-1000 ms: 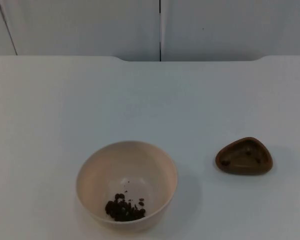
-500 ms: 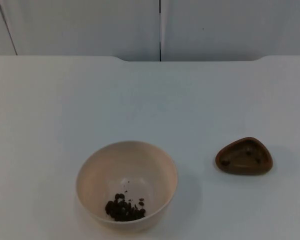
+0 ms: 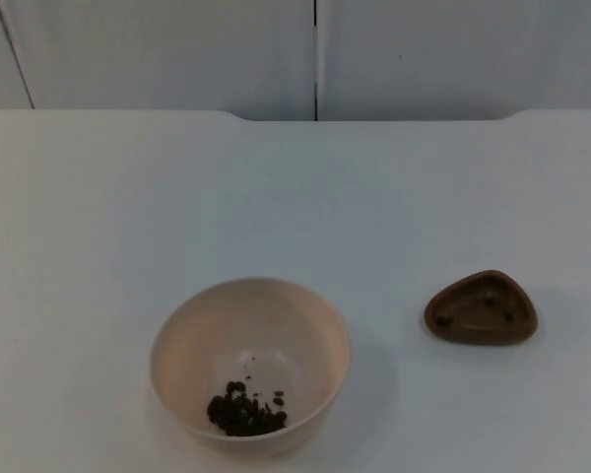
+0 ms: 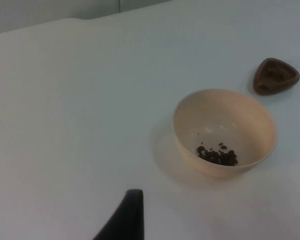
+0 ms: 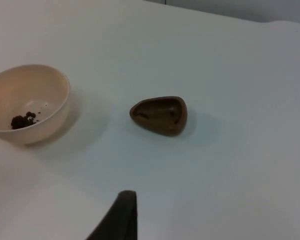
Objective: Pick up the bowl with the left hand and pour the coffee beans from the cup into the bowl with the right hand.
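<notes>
Cream bowl [image 3: 249, 367] sits upright on the white table [image 3: 295, 197] toward the near edge, a small heap of coffee beans [image 3: 244, 411] already in its bottom; the brown, rounded-triangle cup [image 3: 481, 308] stands well apart on the right arm's side, looking almost empty with only a few dark specks inside. Bowl looks light, stiff and smooth, probably plastic or melamine, so likely slippery on the wall; best hold is a pinch over the rim, one finger inside and one outside, on the side away from the beans. Cup is small, low and rigid, thick-walled; take it across its narrower sides at the rim. Left fingertip [image 4: 126, 216] and right fingertip [image 5: 121, 216] hang well clear of both objects; both arms wait, nothing grasped, and I cannot tell whether either claw is released or clenched. Versus the earlier top frames: no difference, bowl, beans and cup lie in the same spots.
</notes>
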Controlling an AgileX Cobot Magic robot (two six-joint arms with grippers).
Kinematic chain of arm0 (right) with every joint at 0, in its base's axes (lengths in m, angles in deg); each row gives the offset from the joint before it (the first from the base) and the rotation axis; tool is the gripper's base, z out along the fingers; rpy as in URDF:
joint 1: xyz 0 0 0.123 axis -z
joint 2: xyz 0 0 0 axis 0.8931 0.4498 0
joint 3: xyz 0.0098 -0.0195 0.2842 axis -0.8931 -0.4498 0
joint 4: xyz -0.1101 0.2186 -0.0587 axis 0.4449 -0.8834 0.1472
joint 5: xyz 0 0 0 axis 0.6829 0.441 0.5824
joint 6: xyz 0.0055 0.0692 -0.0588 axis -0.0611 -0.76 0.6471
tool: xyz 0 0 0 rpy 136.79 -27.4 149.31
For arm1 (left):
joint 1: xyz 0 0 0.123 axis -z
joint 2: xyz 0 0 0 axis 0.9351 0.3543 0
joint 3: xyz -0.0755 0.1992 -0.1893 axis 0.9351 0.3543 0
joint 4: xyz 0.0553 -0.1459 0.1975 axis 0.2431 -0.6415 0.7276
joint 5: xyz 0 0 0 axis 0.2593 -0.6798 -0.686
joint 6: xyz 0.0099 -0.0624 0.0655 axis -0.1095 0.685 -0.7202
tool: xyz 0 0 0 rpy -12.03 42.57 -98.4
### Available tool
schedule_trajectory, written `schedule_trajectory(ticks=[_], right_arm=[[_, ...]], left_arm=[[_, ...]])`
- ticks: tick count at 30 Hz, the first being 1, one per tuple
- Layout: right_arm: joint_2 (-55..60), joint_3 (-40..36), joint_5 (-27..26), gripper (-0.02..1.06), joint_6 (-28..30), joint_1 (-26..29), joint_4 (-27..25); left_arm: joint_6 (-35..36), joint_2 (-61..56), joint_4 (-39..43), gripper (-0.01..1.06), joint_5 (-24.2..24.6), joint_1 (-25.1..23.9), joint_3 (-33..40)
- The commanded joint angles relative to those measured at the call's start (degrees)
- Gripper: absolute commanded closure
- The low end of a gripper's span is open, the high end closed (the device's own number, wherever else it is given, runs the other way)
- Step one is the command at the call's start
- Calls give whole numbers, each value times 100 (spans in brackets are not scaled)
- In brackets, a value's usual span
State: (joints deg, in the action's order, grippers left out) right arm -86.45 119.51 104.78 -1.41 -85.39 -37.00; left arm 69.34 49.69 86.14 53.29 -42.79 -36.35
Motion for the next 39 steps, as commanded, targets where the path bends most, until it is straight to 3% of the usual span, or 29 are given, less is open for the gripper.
schedule_trajectory(ticks=[1, 23, 39], right_arm=[[-17, -9, -66, -1, -14, 14, 24], [-17, -9, -76, -1, -13, 78, 24], [-17, -9, -76, -1, -13, 1715, 24]], left_arm=[[14, -28, 11, 2, 4, 33, 28], [14, -28, 11, 2, 4, 33, 28], [14, -28, 11, 2, 4, 33, 28]])
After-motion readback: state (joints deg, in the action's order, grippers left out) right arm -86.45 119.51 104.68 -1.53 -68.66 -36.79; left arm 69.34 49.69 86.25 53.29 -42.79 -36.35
